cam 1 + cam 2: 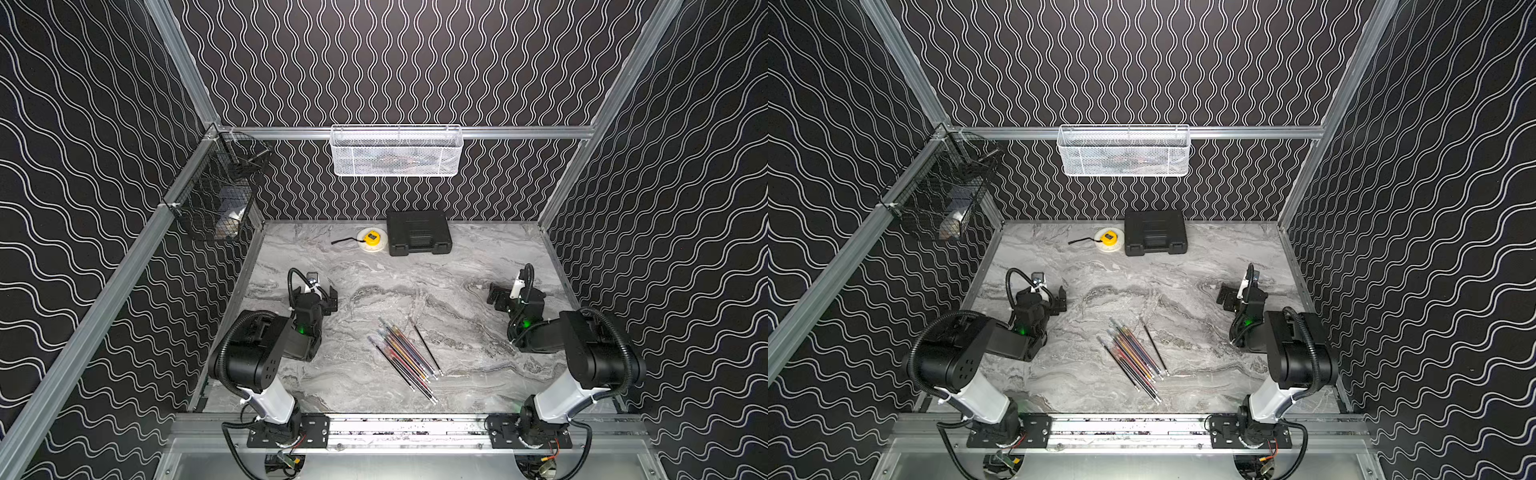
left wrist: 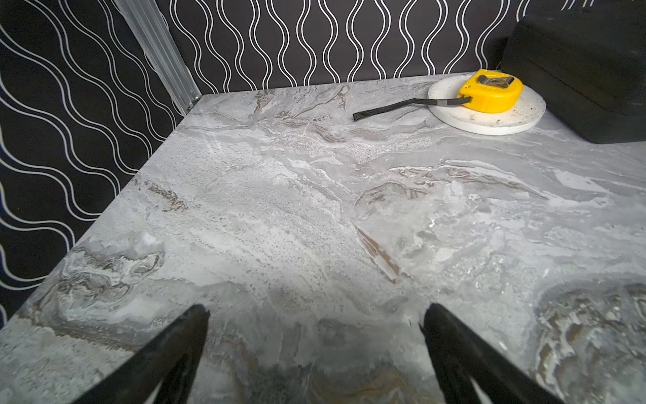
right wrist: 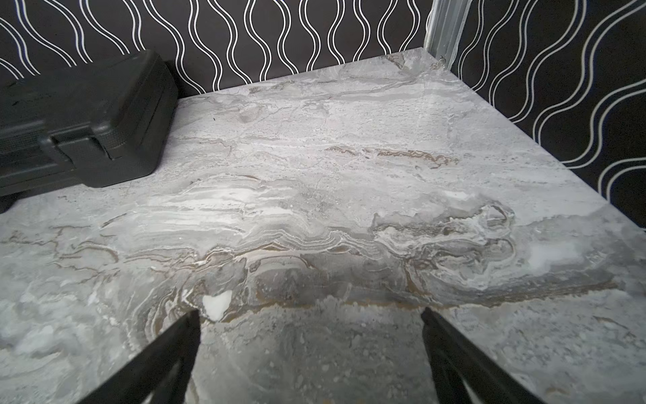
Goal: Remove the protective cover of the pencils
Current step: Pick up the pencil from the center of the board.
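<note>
Several thin pencils (image 1: pixel 405 359) (image 1: pixel 1136 357) lie in a slanted bundle on the marble table's near middle, mostly dark, some red and yellow. One black pencil (image 1: pixel 426 347) lies apart, just right of the bundle. The protective cover on each is too small to make out; the far ends look faintly bluish. My left gripper (image 1: pixel 330 297) (image 2: pixel 314 314) hovers open to the left of the bundle, well apart from it, with only bare table between its fingers. My right gripper (image 1: pixel 496 297) (image 3: pixel 311 316) stands open to the right, likewise empty. No pencil shows in either wrist view.
A black plastic case (image 1: pixel 419 232) (image 3: pixel 84 119) and a yellow tape measure (image 1: pixel 371 237) (image 2: pixel 489 91) on a white disc stand at the back. A white mesh basket (image 1: pixel 397 151) hangs on the back wall, and a black wire basket (image 1: pixel 216 195) on the left wall.
</note>
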Controlling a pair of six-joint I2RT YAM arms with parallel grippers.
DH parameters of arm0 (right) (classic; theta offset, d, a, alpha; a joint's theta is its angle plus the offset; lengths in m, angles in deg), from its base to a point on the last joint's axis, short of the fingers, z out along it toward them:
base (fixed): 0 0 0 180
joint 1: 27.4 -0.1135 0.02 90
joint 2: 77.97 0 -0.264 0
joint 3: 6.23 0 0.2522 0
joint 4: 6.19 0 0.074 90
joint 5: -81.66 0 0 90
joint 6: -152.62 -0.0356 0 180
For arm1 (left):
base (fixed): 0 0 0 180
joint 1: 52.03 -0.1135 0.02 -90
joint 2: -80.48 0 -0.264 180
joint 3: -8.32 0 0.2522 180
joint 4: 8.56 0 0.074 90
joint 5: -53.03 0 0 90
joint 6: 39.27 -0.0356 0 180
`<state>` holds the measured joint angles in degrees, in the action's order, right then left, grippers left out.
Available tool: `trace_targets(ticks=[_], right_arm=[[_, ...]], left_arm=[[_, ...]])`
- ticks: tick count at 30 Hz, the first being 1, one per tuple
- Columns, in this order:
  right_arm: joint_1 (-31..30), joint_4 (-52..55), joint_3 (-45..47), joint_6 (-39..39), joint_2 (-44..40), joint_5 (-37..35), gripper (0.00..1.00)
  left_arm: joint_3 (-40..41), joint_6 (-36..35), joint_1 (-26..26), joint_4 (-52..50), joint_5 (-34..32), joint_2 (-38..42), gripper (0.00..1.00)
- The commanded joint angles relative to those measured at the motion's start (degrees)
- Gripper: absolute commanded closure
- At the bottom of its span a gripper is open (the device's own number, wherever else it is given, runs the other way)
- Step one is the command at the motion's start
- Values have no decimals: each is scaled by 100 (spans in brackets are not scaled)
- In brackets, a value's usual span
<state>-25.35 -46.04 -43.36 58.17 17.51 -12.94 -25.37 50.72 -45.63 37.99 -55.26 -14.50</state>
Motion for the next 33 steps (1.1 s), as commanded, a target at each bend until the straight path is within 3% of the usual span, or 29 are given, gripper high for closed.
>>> trace_targets(ticks=[1, 22, 23, 26, 28, 31, 33], right_arm=[[-1, -145, -14, 19, -1, 32, 0], [-9, -222, 29, 17, -37, -1, 0], [-68, -346, 120, 63, -157, -97, 0], [-444, 413, 127, 19, -1119, -1427, 0], [-494, 1055, 33, -113, -1725, -1517, 0], [-486, 1346, 39, -1450, -2525, -1916, 0], [-367, 3034, -459, -2122, -3213, -1344, 0]], left_arm=[[-25, 10, -11, 122, -54, -6, 0], [-16, 6, -7, 156, -91, -7, 0], [14, 3, 0, 206, -126, -1, 0], [179, 120, 73, 208, -452, 249, 0], [330, 28, 80, 725, -499, 140, 0], [365, 74, 81, 724, -475, 181, 0], [381, 83, 81, 689, -468, 207, 0]])
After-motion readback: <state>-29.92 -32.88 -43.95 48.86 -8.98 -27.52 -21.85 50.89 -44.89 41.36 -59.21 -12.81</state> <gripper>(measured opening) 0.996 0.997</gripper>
